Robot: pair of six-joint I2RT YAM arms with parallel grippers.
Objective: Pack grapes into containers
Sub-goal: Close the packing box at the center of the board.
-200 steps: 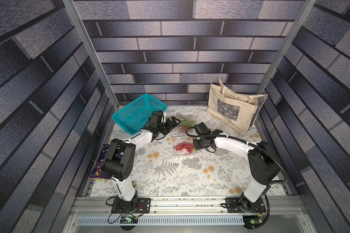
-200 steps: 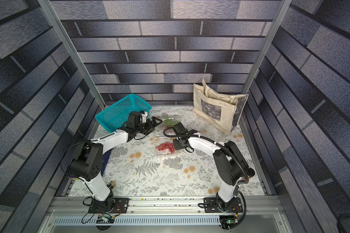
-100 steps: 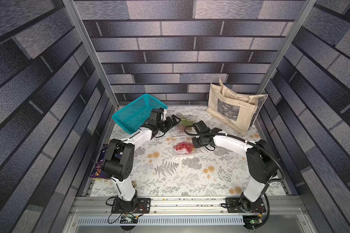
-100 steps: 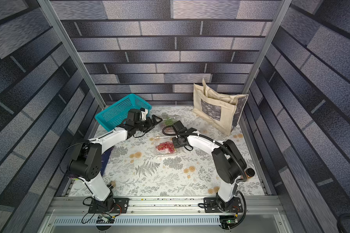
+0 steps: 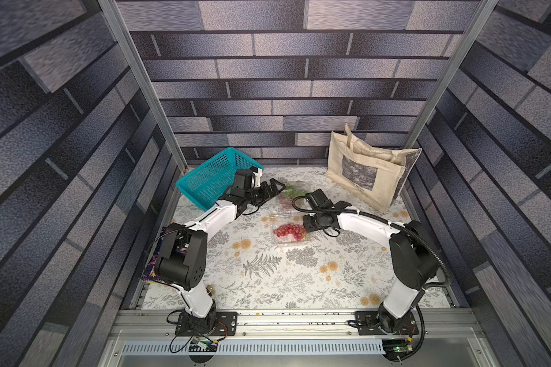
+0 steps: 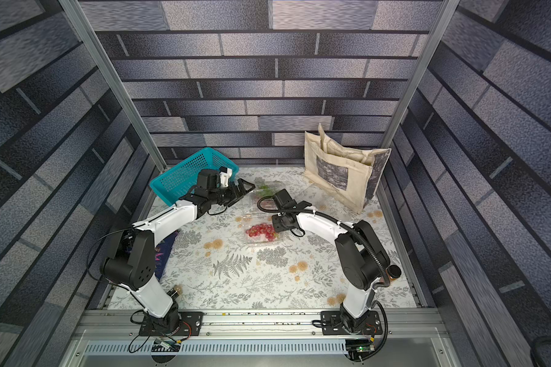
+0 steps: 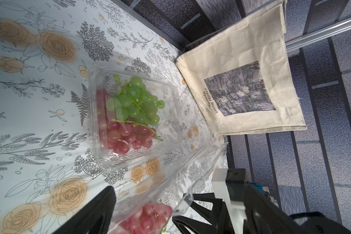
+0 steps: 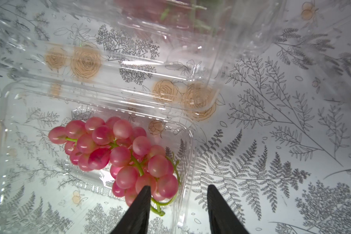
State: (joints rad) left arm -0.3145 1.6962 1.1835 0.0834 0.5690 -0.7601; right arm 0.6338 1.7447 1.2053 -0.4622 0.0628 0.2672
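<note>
right gripper [image 8: 178, 187] spread, empty, at red grapes [image 8: 120, 154] in the open container [image 8: 192, 145]; beyond it left gripper [image 5: 277, 189] spread, second container [image 7: 175, 95], basket [image 5: 210, 178], tote bag [image 5: 363, 171].

The only writing that can be read is on the beige tote bag [image 7: 241, 50], which stands at about 1 o'clock on the table [image 5: 268, 270]. Dark lettering reads "Claude Monet". A second line starts "Nymph" and its ending is unclear. Both lines sit at 6 o'clock of the bag's grey printed picture [image 7: 241, 89].

teal basket [image 5: 210, 181]: far left corner, tilted | beige tote bag [image 5: 363, 171]: far right corner | floral tablecloth [image 5: 268, 270]: underneath
</note>
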